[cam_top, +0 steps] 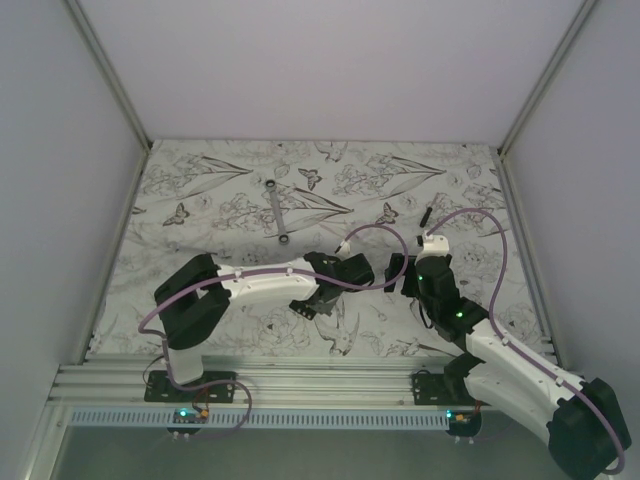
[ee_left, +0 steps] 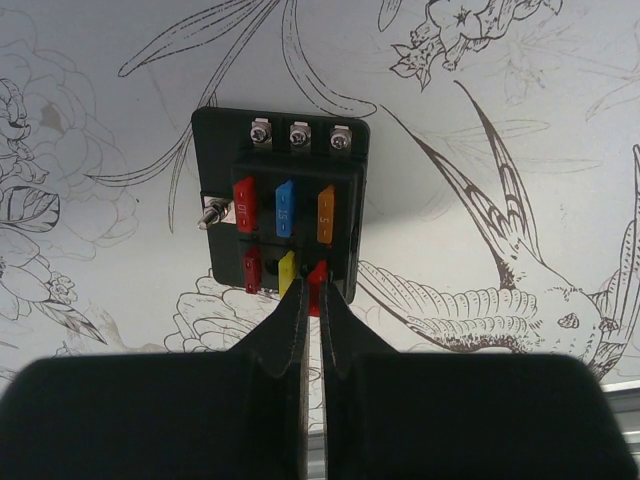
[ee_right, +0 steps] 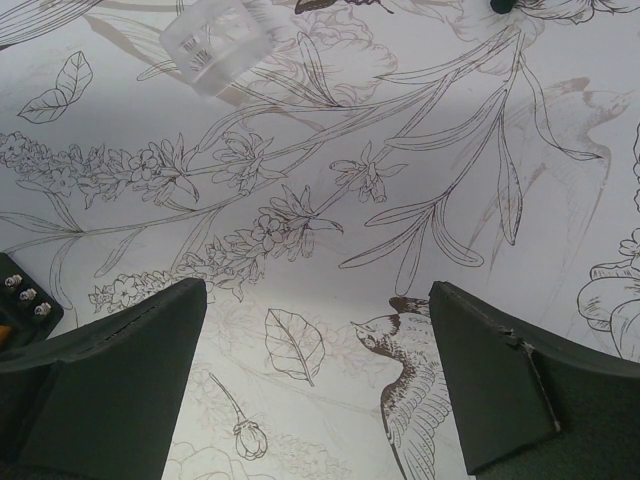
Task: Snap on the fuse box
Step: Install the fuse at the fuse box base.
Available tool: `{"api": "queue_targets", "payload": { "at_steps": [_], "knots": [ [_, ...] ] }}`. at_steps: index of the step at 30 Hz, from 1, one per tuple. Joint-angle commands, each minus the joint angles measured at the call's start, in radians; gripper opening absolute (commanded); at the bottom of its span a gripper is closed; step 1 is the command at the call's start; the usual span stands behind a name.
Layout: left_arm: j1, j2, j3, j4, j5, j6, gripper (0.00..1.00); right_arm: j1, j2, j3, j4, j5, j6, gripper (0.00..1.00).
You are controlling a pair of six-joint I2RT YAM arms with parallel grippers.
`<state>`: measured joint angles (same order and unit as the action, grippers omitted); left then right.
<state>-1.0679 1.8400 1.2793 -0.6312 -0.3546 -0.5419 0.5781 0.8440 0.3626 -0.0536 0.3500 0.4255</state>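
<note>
The fuse box (ee_left: pixel 285 205) is a small black block with three screws and red, blue, orange and yellow fuses. It lies flat on the flower-printed cloth. My left gripper (ee_left: pixel 310 292) is shut, its tips right at the box's near edge over a red fuse (ee_left: pixel 318 300); I cannot tell whether they pinch it. In the top view the left gripper (cam_top: pixel 322 298) hides part of the box. My right gripper (ee_right: pixel 318 290) is open and empty above the cloth, to the right of the box, whose corner (ee_right: pixel 22 300) shows at the left edge. In the top view the right gripper (cam_top: pixel 400 272) faces the left one.
A clear plastic cover (ee_right: pixel 215 40) lies on the cloth beyond the right gripper; it also shows in the top view (cam_top: pixel 343 246). A long silver wrench (cam_top: pixel 278 212) lies at the back middle. A thin black stick (cam_top: pixel 425 215) lies at the back right. White walls enclose the table.
</note>
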Motion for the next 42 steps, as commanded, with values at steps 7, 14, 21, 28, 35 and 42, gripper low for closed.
{"api": "queue_targets", "payload": {
  "at_steps": [7, 14, 21, 28, 35, 42],
  "knots": [
    [-0.009, 0.041, 0.009, -0.047, -0.013, -0.023, 0.0, -0.011, -0.005, 0.003, 0.015, 0.015, 0.0, 1.0],
    [-0.009, 0.019, -0.001, -0.044, -0.039, -0.054, 0.0, -0.011, -0.005, 0.002, 0.014, 0.01, 0.0, 1.0],
    [-0.009, -0.027, -0.018, -0.016, -0.056, -0.045, 0.0, -0.011, -0.002, 0.004, 0.014, 0.006, 0.0, 1.0],
    [-0.008, -0.021, -0.009, -0.006, -0.059, -0.034, 0.0, -0.011, 0.0, 0.004, 0.014, 0.001, 0.001, 1.0],
    [-0.008, -0.018, -0.01, -0.003, -0.062, -0.019, 0.0, -0.011, 0.0, 0.004, 0.014, 0.0, 0.0, 1.0],
    [-0.009, -0.003, -0.01, 0.0, -0.043, -0.015, 0.0, -0.011, 0.001, 0.005, 0.014, -0.003, -0.002, 1.0]
  ]
}}
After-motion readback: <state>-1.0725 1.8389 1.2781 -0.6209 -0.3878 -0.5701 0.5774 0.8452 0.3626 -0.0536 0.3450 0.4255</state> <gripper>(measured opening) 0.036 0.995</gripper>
